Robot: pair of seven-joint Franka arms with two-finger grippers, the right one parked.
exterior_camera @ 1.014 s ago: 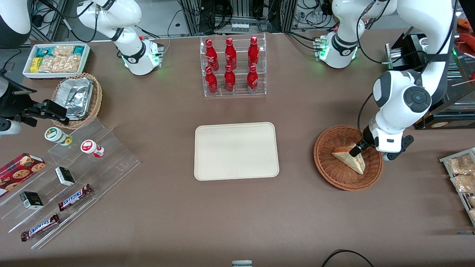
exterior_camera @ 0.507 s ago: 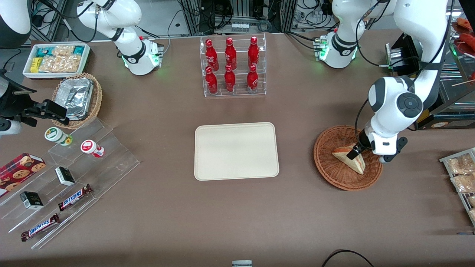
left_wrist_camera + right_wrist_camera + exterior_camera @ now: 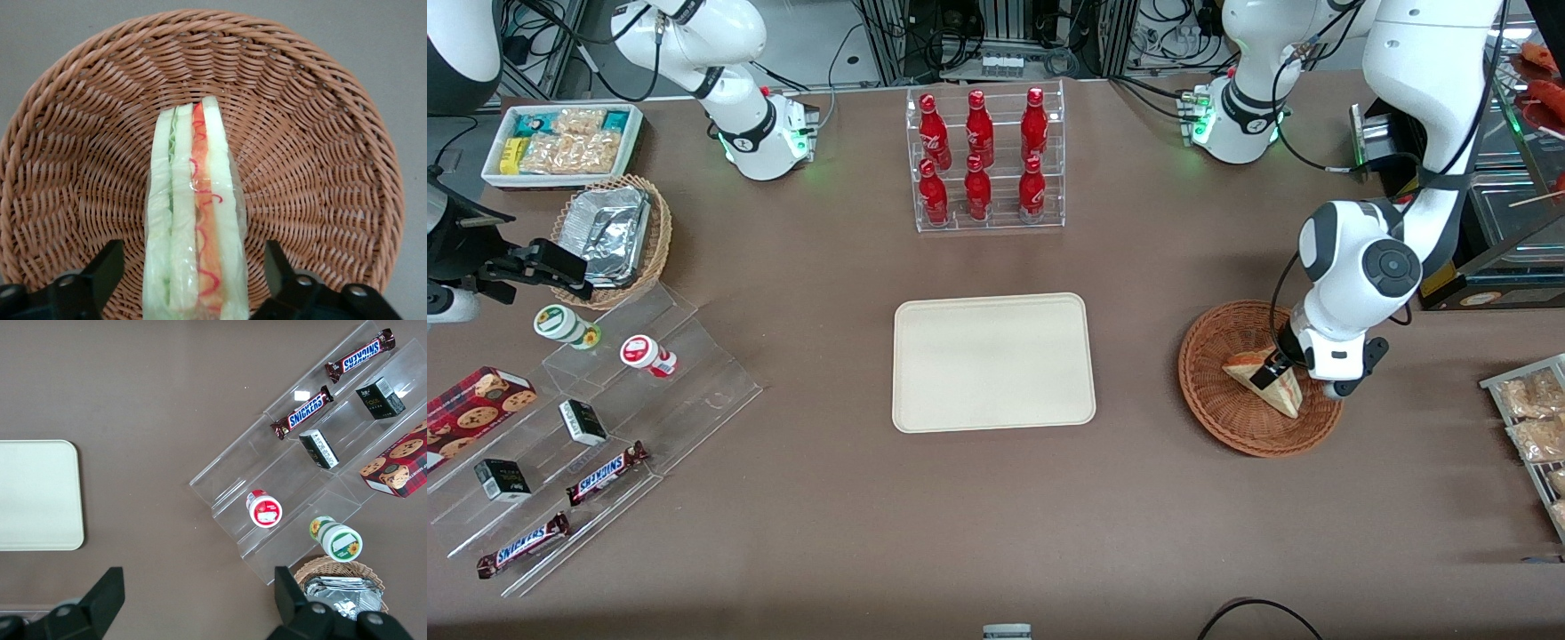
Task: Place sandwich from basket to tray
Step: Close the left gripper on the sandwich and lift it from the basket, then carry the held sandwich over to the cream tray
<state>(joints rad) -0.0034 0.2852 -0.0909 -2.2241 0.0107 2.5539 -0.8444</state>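
The gripper (image 3: 193,280) straddles the sandwich (image 3: 193,220), which stands on edge in the basket (image 3: 320,133); its fingers (image 3: 100,270) are spread, clear of the bread on both sides. A good grasp calls for gentle, centred closing before lifting toward the tray (image 3: 993,362).

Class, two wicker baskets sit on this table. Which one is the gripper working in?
The reddish-brown basket holding the sandwich: the gripper is down inside it, fingers open astride the wedge. The lighter tan basket holds foil trays.
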